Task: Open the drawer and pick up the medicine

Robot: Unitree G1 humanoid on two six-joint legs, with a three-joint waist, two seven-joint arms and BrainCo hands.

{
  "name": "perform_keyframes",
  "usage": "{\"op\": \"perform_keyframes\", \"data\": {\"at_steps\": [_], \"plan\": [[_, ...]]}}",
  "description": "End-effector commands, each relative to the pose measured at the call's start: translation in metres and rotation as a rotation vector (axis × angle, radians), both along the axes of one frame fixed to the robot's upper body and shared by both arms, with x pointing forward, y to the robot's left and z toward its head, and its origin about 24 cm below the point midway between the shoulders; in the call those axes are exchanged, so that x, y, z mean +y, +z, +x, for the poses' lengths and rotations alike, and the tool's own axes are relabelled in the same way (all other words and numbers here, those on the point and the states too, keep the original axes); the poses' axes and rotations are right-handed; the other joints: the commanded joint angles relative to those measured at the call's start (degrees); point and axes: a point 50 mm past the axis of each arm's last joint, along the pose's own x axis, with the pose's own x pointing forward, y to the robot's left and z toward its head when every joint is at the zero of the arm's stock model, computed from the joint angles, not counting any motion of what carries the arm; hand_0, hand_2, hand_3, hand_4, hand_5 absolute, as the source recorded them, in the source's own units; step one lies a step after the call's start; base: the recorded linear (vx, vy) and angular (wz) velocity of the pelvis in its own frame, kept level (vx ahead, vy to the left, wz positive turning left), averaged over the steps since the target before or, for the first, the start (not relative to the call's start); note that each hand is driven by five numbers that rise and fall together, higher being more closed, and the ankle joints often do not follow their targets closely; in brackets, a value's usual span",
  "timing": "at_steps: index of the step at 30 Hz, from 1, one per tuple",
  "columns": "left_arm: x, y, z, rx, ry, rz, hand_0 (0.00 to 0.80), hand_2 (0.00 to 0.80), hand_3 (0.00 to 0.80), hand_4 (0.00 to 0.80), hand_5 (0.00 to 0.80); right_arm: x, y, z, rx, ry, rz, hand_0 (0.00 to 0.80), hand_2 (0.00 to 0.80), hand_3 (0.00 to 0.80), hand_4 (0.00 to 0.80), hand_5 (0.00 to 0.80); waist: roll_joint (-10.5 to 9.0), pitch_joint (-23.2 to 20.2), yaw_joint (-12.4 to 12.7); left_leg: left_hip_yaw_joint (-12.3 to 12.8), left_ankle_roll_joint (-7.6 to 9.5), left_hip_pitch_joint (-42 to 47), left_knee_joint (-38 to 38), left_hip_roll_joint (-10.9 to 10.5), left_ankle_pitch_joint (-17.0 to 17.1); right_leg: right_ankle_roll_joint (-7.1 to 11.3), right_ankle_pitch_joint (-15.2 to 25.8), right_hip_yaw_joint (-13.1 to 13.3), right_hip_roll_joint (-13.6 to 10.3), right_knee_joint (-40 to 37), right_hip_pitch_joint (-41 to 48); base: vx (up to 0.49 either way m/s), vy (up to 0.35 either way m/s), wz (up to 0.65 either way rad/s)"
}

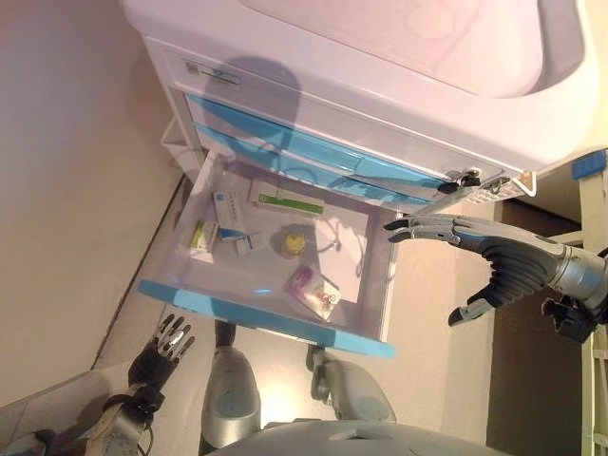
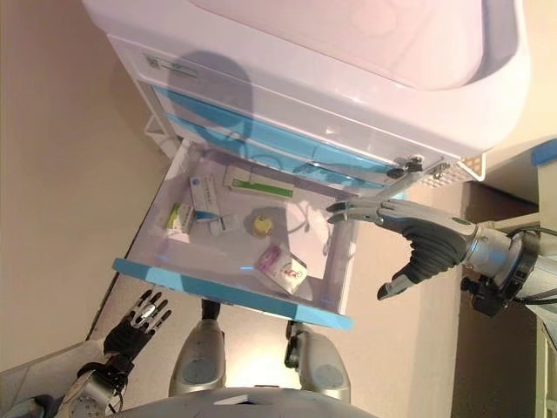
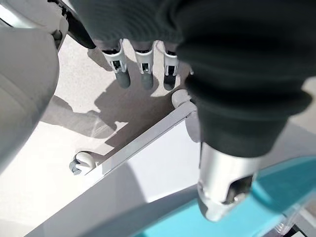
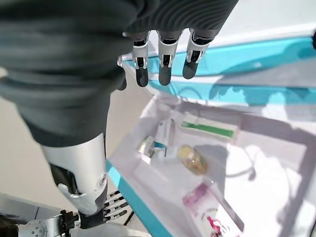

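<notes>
One open drawer (image 1: 285,318), beige floor (image 1: 66,237).

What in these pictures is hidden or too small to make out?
- Print on the boxes in the open drawer: too small, eye views.
- Cart top: cut off by the picture edge.
- Left hand: low, below the drawer front.
- Right hand: open, beside the drawer.

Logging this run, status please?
Drawer open. Right hand open, empty, beside it. Left hand low, idle. Medicine inside, untouched, nothing blocking.
</notes>
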Motion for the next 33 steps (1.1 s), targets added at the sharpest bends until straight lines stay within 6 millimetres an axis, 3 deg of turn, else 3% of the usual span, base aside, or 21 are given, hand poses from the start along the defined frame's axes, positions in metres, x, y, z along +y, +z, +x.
{"op": "perform_keyframes", "data": {"at_steps": [1, 15, 33], "plan": [[0.003, 0.002, -0.007, -0.016, 0.023, 0.007, 0.000, 0.000, 0.000, 0.000, 0.000, 0.010, 0.002, 0.003, -0.085, 0.019, 0.071, 0.000, 0.000, 0.000, 0.000, 0.000, 0.48, -0.7, 0.7, 1.1, 4.46, -0.8, -0.9, -2.2, 0.4, 3.60, -0.2, -0.6, -2.3, 4.5, 0.7, -0.006, 0.023, 0.04], [-0.009, 0.002, 0.006, -0.018, -0.015, -0.011, 0.000, 0.000, 0.000, 0.000, 0.000, 0.029, -0.010, 0.034, -0.107, -0.054, 0.126, 0.000, 0.000, 0.000, 0.000, 0.000, 1.97, -0.2, 2.7, 0.1, 4.47, -1.0, -0.7, -2.8, 0.8, 3.50, -0.3, -1.5, -3.1, 5.0, 0.8, -0.003, 0.006, 0.02], [-0.024, 0.003, 0.021, -0.026, -0.081, -0.024, 0.000, 0.000, 0.000, 0.000, 0.000, 0.046, -0.042, 0.077, -0.135, -0.180, 0.036, 0.000, 0.000, 0.000, 0.000, 0.000, 3.77, 1.2, 6.2, -1.9, 4.57, -2.0, -0.2, -3.8, 1.5, 3.17, -0.4, -3.7, -4.1, 5.2, 1.2, -0.010, 0.014, 0.07]]}}
